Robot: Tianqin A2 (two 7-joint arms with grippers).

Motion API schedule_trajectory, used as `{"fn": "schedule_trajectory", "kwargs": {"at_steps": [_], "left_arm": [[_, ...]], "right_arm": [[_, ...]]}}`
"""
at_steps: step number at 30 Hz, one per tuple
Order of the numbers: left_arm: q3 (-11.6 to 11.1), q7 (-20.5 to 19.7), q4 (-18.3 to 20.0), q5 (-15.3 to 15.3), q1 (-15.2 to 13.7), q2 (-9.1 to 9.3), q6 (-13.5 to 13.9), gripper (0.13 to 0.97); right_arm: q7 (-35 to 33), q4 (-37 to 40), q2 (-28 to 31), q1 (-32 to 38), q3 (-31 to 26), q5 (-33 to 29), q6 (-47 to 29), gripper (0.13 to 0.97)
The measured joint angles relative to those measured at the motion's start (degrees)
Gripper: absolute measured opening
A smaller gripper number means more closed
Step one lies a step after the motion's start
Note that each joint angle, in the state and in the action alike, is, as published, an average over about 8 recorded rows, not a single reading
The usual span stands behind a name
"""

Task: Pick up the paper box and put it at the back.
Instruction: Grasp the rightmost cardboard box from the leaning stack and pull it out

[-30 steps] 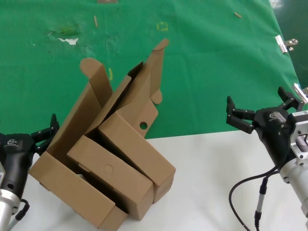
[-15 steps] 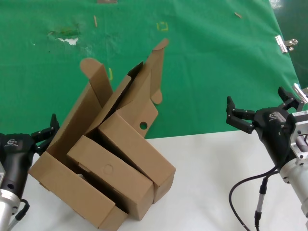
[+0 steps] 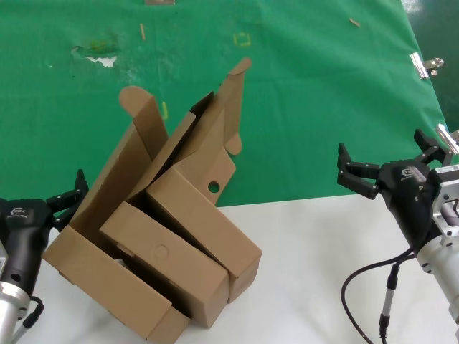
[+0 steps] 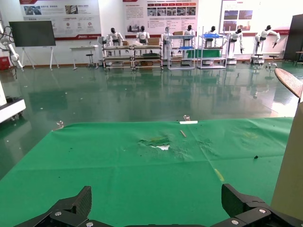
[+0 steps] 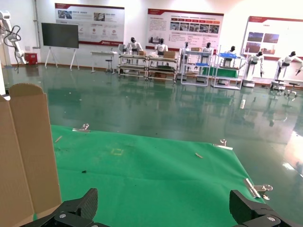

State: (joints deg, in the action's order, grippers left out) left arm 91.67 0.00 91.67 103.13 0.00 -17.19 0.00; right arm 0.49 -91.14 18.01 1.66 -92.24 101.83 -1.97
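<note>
While both pincers gape, paper box (image 3: 204, 154) leans on cartons (image 3: 172, 265).

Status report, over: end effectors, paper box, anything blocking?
Left end effector, right end effector open, empty. Paper box ungrasped, wedged behind two cartons.

We count two black grippers, the left gripper (image 3: 68, 193) and the right gripper (image 3: 380, 147). There is one white tabletop (image 3: 308, 272) and one green cloth sheet (image 3: 301, 93) over its back. At the tabletop's front left corner we count three brown cardboard boxes: one bigger open carton with a round-ended flap (image 3: 107, 283), one long carton with a circle outline (image 3: 161, 252), and one shallow paper box with a punched hole (image 3: 215, 154). We cannot tell if the oblong brown block (image 3: 204, 222) is a fourth. The cloth bears one ragged white patch (image 3: 104, 60), two yellow marks and, at its right edge, two silver metal clips (image 3: 427, 64)
</note>
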Motion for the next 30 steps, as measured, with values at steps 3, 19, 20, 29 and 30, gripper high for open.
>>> {"fn": "schedule_trajectory", "kwargs": {"at_steps": [3,19,20,29,30], "left_arm": [[0.0,0.0,0.0,0.0,0.0,0.00,0.0,0.966],[0.0,0.0,0.0,0.0,0.0,0.00,0.0,0.965],[0.0,0.0,0.0,0.0,0.0,0.00,0.0,0.965],[0.0,0.0,0.0,0.0,0.0,0.00,0.0,0.917],[0.0,0.0,0.0,0.0,0.0,0.00,0.0,0.917]], "right_arm": [[0.0,0.0,0.0,0.0,0.0,0.0,0.0,0.966],[-0.2,-0.1,0.0,0.0,0.0,-0.1,-0.1,0.966],[-0.5,-0.3,-0.1,-0.1,-0.1,-0.3,-0.4,0.966],[-15.0,-4.5,-0.1,-1.2,1.5,-0.4,-11.2,0.966],[-17.4,-4.9,0.4,-1.3,2.0,-0.2,-12.9,0.966]]}}
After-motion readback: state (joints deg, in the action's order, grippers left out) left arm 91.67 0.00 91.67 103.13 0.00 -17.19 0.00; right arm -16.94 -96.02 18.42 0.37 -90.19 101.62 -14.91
